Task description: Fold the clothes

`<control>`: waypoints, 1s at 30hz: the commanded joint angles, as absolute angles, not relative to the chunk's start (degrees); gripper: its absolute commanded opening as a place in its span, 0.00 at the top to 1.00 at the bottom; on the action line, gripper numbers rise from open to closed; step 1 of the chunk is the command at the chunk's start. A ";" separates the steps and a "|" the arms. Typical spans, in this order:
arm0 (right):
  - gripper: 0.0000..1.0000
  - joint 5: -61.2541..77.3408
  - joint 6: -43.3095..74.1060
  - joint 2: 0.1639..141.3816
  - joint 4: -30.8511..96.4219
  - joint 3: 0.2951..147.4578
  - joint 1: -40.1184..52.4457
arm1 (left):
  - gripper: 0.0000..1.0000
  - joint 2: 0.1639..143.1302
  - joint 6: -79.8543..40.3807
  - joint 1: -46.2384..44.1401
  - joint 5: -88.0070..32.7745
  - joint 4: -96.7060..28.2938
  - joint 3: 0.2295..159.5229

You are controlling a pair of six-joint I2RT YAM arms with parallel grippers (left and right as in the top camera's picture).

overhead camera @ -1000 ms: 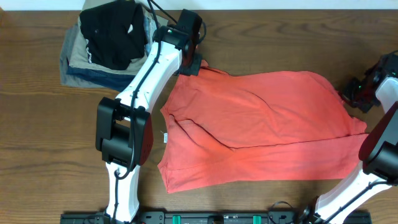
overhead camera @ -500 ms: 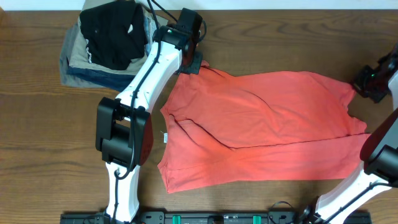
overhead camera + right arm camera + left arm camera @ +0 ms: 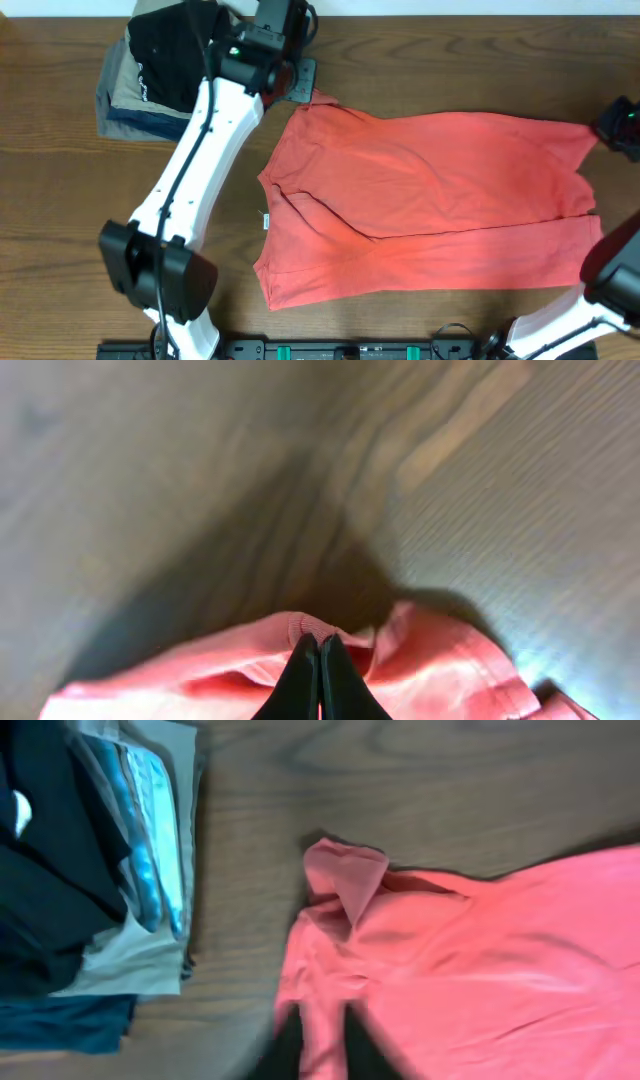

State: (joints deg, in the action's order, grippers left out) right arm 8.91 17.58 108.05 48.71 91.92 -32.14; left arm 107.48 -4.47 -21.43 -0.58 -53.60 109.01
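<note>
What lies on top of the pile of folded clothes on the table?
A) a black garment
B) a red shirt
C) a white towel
A: the black garment with white marks tops the folded stack, apart from the coral-red T-shirt.

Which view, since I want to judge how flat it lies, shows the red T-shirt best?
Overhead: the whole T-shirt shows, spread on the table with its creases. The left wrist view catches only one end beside the folded stack; the right wrist view only a bunched edge at the right gripper.
</note>
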 commanded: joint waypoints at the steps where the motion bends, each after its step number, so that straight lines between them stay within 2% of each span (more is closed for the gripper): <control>1: 0.99 9.47 18.17 104.53 49.34 93.06 -32.56 | 0.34 109.65 -5.48 -21.23 -4.08 -53.95 108.86; 4: 0.99 9.47 18.17 104.51 49.89 93.01 -32.56 | 0.27 112.60 -5.13 -21.21 -4.29 -53.15 108.86; 6: 0.99 9.52 18.17 104.57 50.15 92.99 -32.45 | 0.13 115.09 -4.51 -21.17 -4.32 -52.03 108.86; 9: 0.99 9.56 18.17 104.57 50.15 92.99 -32.03 | 0.01 118.74 -0.23 -21.17 -5.48 -49.21 108.86; 23: 0.99 9.47 17.04 104.57 49.98 92.99 -29.10 | 0.02 128.70 4.54 -21.12 -6.85 -40.01 108.86; 25: 0.99 9.47 17.06 104.57 49.95 92.99 -28.99 | 0.14 128.99 4.51 -21.12 -6.85 -40.01 108.86; 26: 0.99 9.47 17.08 104.57 49.93 92.99 -28.99 | 0.27 129.03 4.49 -21.12 -6.85 -40.03 108.86; 30: 0.99 9.47 17.06 104.57 49.95 92.99 -28.99 | 0.66 129.01 4.49 -21.12 -6.85 -39.92 108.86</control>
State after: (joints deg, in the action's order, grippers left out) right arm 9.43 17.52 104.62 49.95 92.36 -29.47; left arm 128.53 3.62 -21.43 -6.28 -40.03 108.97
